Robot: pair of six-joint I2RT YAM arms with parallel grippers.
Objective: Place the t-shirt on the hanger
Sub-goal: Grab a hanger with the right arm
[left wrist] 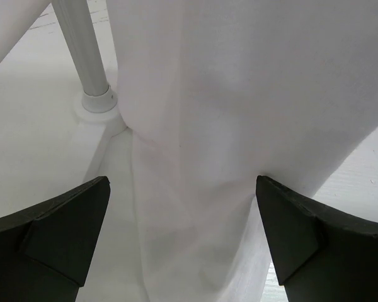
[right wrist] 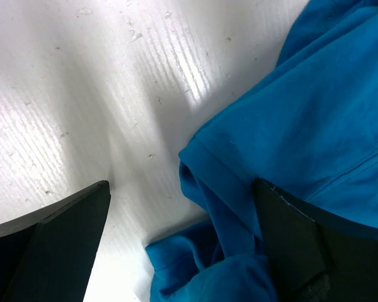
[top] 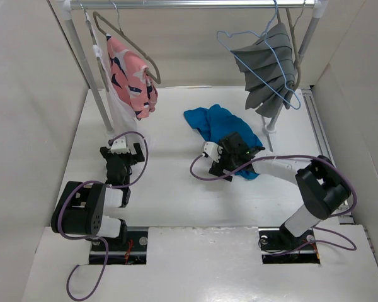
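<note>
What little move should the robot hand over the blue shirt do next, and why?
I would guess: the right gripper lowers a touch and shuts on the t-shirt. Its jaws stand open over a rumpled edge of the cloth, one finger over bare table. The shirt lies crumpled there, apart from the hanger on the rail, so it needs grabbing first.

Top camera looks down from high behind, wide; wrist cameras sit close and low — the right shares the t-shirt (top: 208,121) with it.
</note>
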